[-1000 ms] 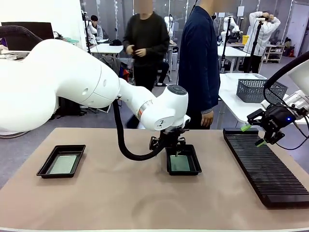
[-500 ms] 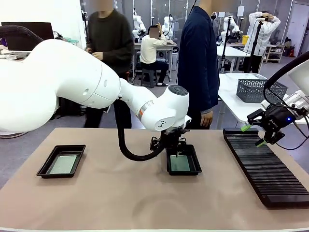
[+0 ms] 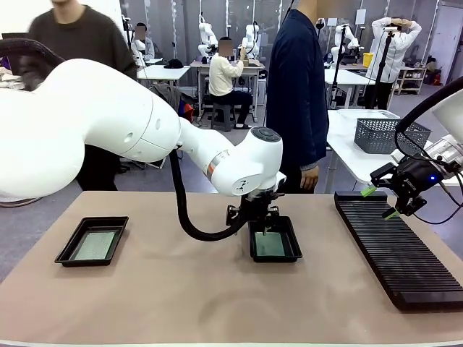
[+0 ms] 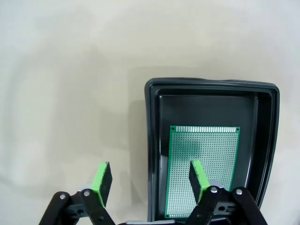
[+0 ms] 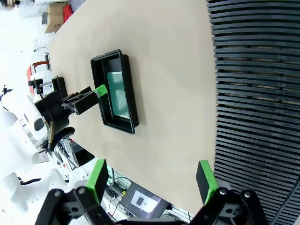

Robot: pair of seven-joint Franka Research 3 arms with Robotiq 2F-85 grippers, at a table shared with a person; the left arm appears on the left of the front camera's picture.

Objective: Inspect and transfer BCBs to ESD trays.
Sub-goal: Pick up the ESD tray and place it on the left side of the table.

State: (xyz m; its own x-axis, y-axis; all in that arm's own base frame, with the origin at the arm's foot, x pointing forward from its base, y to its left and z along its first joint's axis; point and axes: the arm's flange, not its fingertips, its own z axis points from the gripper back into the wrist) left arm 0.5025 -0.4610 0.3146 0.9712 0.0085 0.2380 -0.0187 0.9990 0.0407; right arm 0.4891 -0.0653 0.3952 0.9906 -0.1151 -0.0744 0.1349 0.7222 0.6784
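Note:
Two black ESD trays lie on the tan table. The left tray (image 3: 65, 253) holds a pale BCB (image 3: 95, 245). The middle tray (image 3: 291, 252) (image 4: 211, 85) holds a green BCB (image 3: 270, 244) (image 4: 204, 159) lying flat on its floor. My left gripper (image 3: 263, 224) (image 4: 150, 180) hangs open and empty low over this tray's near-left rim. One pad (image 4: 197, 174) is above the board and the other pad (image 4: 102, 183) is outside over the table. My right gripper (image 3: 380, 202) (image 5: 152, 180) is open and empty, hovering above the far end of the rack. The right wrist view also catches the middle tray (image 5: 131, 123) with its board (image 5: 117, 96).
A long black ribbed rack (image 3: 398, 246) (image 5: 258, 93) fills the table's right side. A grey mesh basket (image 3: 380, 135) stands on a white table behind it. A person in dark blue (image 3: 296, 87) stands at the far edge behind the middle tray. Bare table lies between the trays.
Neither arm, tray nor board has moved. A person in dark clothes in the background has walked from the middle to the far left.

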